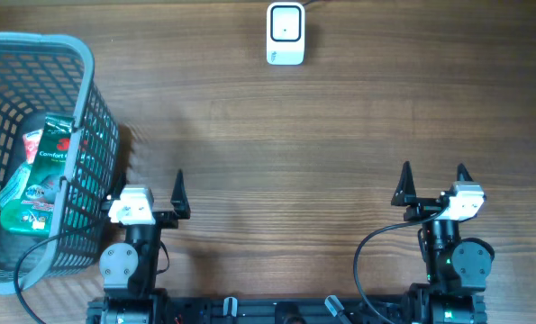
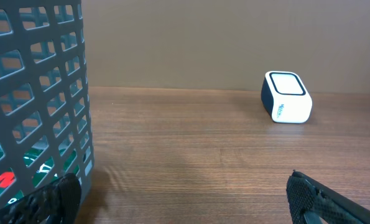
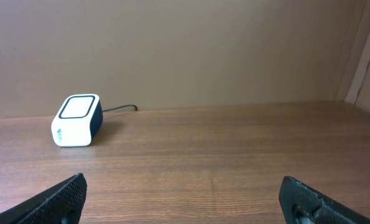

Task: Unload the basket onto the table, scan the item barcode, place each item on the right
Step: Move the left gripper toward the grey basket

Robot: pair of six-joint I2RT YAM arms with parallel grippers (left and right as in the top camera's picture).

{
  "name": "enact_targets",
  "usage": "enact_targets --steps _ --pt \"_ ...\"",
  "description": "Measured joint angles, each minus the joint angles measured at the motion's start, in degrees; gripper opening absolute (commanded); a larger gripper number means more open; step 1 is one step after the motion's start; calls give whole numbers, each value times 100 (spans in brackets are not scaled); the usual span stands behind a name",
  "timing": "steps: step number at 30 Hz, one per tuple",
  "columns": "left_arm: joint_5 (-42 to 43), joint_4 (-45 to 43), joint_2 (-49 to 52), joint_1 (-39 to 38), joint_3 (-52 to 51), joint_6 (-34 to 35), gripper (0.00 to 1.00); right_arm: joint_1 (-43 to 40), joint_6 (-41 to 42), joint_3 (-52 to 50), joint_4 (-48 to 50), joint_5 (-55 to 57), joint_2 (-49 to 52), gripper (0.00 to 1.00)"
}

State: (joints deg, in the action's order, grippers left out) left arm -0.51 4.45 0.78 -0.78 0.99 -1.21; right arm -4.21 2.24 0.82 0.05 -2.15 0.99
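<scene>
My left gripper (image 1: 147,185) and right gripper (image 1: 434,176) both gape, empty. The green packet (image 1: 42,171) lies inside the basket (image 1: 88,83) at near left. It looks light, soft and crinkly, so I'd pinch its top edge.

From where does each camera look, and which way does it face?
Overhead: above the table, looking straight down; left gripper and right gripper, both open, basket, scanner.
Left wrist: low, facing the far wall; basket, scanner, own fingertips.
Right wrist: low, facing the far wall; scanner, own fingertips.
Shared: all views show the scanner.
</scene>
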Motion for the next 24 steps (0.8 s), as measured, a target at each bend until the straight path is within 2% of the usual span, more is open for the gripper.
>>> enact_targets --steps 24 --pt "-94 -20 0 0 0 0 100 0 0 0 0 0 7 99"
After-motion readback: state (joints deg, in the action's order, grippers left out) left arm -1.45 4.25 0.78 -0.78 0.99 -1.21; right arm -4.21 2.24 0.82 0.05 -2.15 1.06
